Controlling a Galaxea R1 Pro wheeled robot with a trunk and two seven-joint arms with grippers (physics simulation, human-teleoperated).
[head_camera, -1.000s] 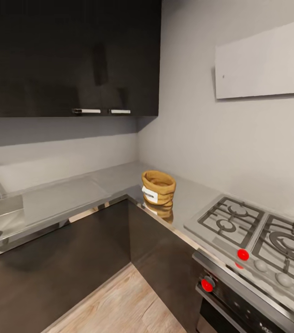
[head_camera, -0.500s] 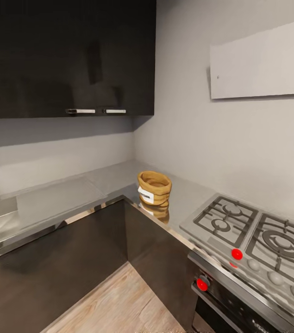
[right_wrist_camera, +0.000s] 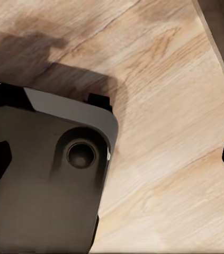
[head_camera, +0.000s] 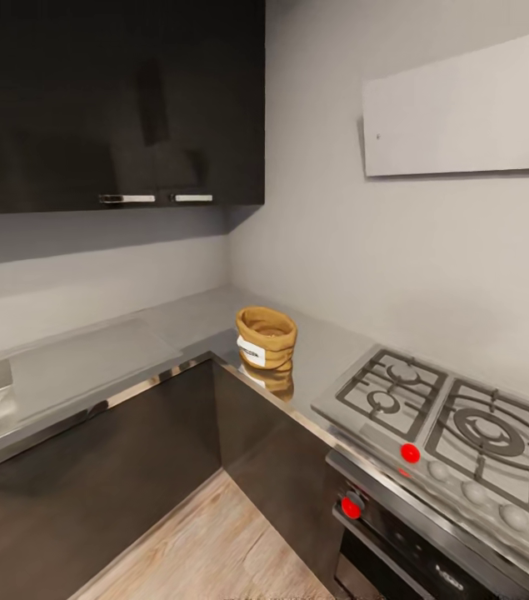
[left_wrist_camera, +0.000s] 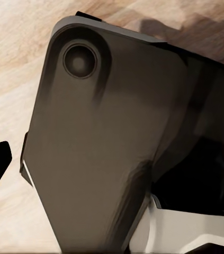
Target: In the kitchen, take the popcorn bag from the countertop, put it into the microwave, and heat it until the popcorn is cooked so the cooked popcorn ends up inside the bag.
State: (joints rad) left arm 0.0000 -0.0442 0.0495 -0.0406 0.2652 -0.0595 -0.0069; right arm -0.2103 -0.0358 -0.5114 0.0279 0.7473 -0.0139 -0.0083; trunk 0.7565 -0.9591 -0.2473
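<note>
Facing the corner of the kitchen, you are looking at the popcorn bag [head_camera: 265, 337] sitting upright on the grey desk [head_camera: 89, 362], right at the inner corner of its L and close to the front edge, so it is standing where an arm can reach it from the floor side. The gas hob [head_camera: 435, 425] is lying only a short gap from it along the same run. Both arms are hanging low: the wrist cameras are looking down past the robot's dark base [left_wrist_camera: 106, 153] at the wooden floor [right_wrist_camera: 170, 132], so the bag is nowhere near the fingers. Only dark slivers are showing at those frames' edges, perhaps fingertips; you cannot tell whether either pair is wide or narrow.
</note>
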